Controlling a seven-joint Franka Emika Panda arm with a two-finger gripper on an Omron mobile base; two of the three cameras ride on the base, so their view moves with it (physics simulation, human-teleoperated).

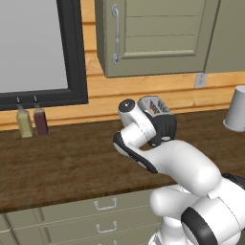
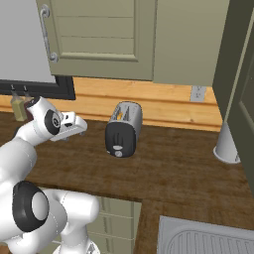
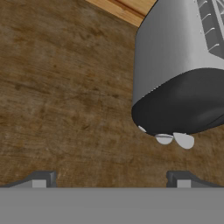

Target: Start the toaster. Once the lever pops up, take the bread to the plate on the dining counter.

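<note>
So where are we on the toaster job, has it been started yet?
Nothing looks done yet. The toaster sits on the wooden counter, and the gripper hangs open to its left, clear of it. In hand: the approach to its black front end. Left: pressing the lever, waiting for the pop, then carrying the bread to the plate.

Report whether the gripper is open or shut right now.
Open. In the hand view the gripper has its fingers set far apart with bare counter between them, short of the toaster.
</note>
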